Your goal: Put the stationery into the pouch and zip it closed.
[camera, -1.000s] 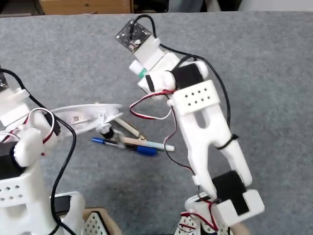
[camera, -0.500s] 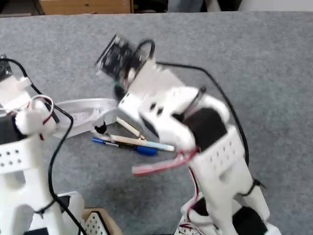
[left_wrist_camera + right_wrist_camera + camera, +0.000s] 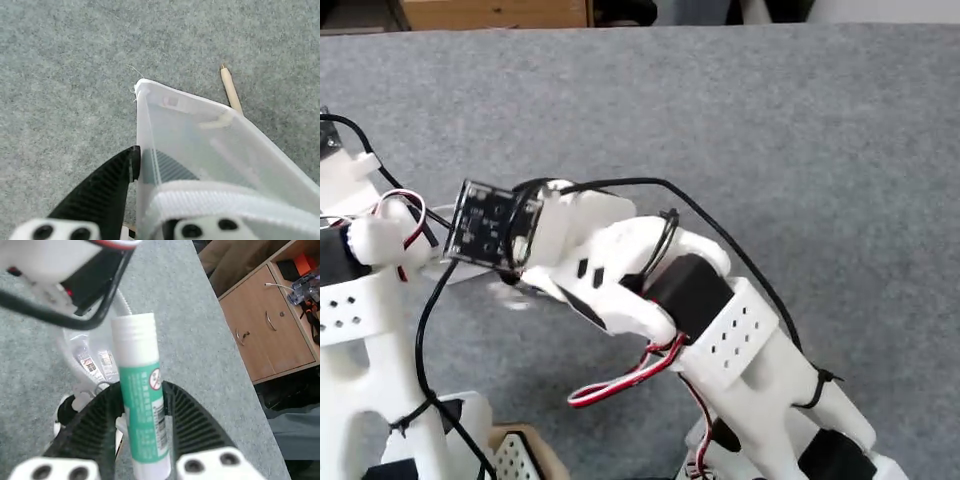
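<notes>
My right gripper (image 3: 142, 410) is shut on a green and white glue stick (image 3: 140, 405), whose white cap points away from the fingers, with the translucent pouch (image 3: 92, 360) below it. In the high view the right arm (image 3: 650, 290) bends left across the table, and its circuit board (image 3: 485, 225) covers part of the pouch. The left arm (image 3: 360, 300) stands at the left edge. My left gripper (image 3: 142, 170) is shut on the pouch (image 3: 200, 145) at its rim, with the black finger (image 3: 107, 185) outside the wall. A beige pen (image 3: 229, 89) lies on the table just past the pouch.
The table is covered in grey felt (image 3: 820, 130). A cardboard box (image 3: 520, 455) sits at the near edge between the arm bases. A wooden cabinet with drawers (image 3: 265, 325) stands off the table, and wooden furniture (image 3: 490, 12) lies beyond the far edge.
The right arm has swung left and up with the glue stick, from behind the pens to over the pouch, now hiding pens and part of the pouch from above. The left arm shifted slightly.
</notes>
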Robot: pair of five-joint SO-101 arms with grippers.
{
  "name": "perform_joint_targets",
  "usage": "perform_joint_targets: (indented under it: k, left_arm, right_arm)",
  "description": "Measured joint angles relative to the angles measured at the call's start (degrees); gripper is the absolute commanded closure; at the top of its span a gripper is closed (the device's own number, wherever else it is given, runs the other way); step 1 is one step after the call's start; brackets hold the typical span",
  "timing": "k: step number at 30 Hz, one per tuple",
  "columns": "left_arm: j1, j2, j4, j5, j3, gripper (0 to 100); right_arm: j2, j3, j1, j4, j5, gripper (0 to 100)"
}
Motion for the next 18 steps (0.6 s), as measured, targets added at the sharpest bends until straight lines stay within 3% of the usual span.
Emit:
perform_joint_targets:
  k: [4, 10, 18]
  left_arm:
    - [0.0, 0.0, 0.0, 0.0, 0.0, 97]
    - [0.09, 0.0, 0.0, 0.0, 0.09, 97]
    - [0.0, 0.0, 0.0, 0.0, 0.0, 97]
  right_arm:
    - [0.44, -1.67, -0.97, 1.05, 1.67, 98.6]
    - [-0.18, -3.34, -2.64, 8.26, 11.78, 98.6]
    - [0.0, -7.21, -2.99, 13.45, 13.45, 98.6]
